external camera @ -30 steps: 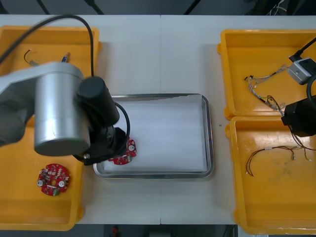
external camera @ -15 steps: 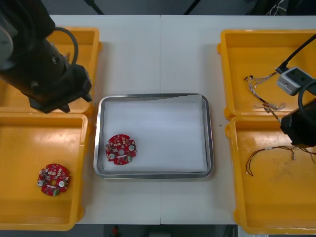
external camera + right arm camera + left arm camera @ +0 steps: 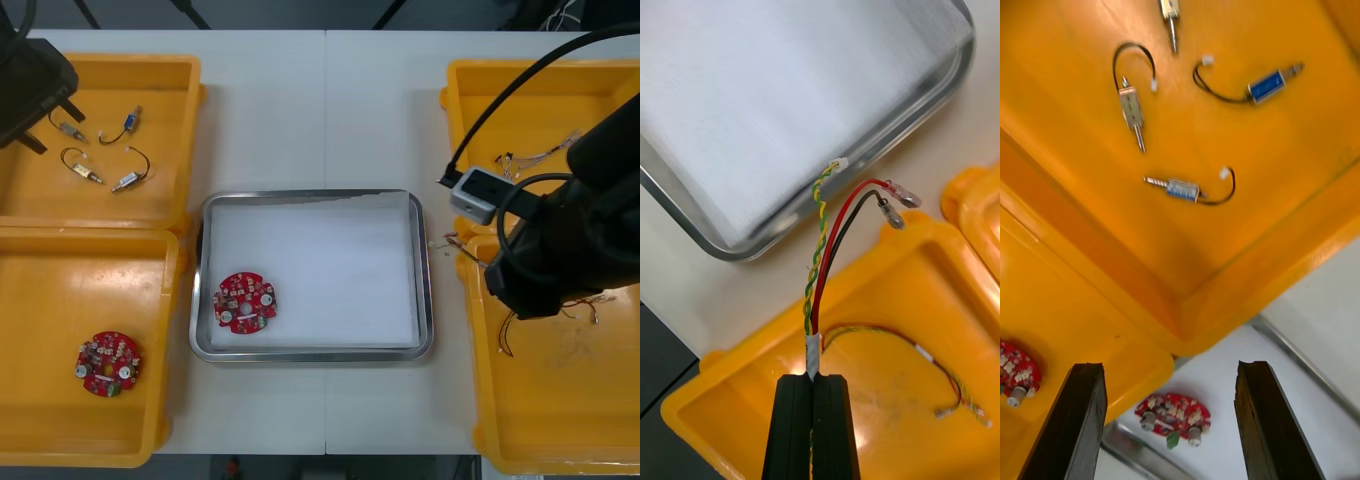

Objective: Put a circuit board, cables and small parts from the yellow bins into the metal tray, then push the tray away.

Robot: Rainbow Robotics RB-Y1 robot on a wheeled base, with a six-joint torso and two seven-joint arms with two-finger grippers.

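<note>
My right gripper point(image 3: 815, 384) is shut on a red and yellow cable point(image 3: 822, 255) that also has a black strand. The cable's loose ends hang over the gap between the orange bin point(image 3: 887, 300) and the rim of the metal tray point(image 3: 752, 241). In the front view the right arm point(image 3: 560, 250) is over the inner edge of the near right bin, beside the tray point(image 3: 425, 290). A round red circuit board point(image 3: 245, 301) lies in the tray's near left corner. My left gripper point(image 3: 1171, 369) is open, above the far left bin and its small metal parts point(image 3: 1131, 109).
A second circuit board point(image 3: 108, 362) lies in the near left yellow bin point(image 3: 40, 300). More cables lie in the far right bin point(image 3: 535, 155) and the near right bin point(image 3: 940, 375). Most of the tray's white inside is bare.
The left arm has let go of the circuit board in the tray and drawn back to the far left bin. The right arm has moved toward the tray with the cable.
</note>
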